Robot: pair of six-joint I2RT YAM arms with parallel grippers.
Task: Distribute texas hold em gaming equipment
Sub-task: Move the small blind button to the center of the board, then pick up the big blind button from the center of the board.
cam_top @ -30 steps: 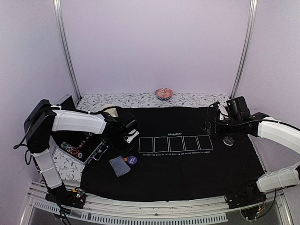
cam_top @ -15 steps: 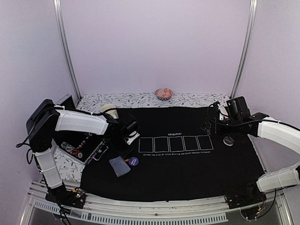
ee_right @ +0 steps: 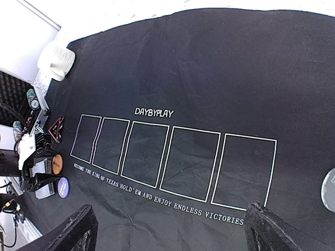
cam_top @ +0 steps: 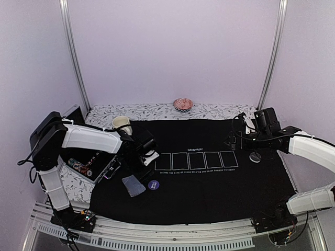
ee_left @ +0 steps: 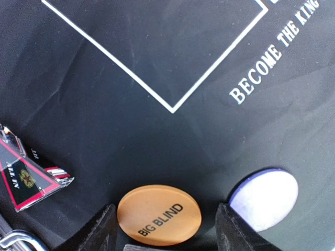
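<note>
Left gripper (ee_left: pixel 165 225) has just spread, leaving orange button (ee_left: pixel 159 214) flat on mat (ee_left: pixel 157 63), purple button (ee_left: pixel 264 198) at its 3 o'clock; right gripper (ee_right: pixel 170 230) gapes empty: placement likely done.

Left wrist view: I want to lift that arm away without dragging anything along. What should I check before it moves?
1. Jaws of the left gripper stand wider than the orange button: ok, a gap shows on one side.
2. Other finger off the orange button: cannot tell, its edge sits right at the rim.
3. The orange button lies on the black mat, label up: ok.
4. The purple button is apart from the orange button: ok.
5. The triangle is off to the side of the fingers: ok.
6. The right gripper is open, holds nothing and is far across the mat: ok.
</note>
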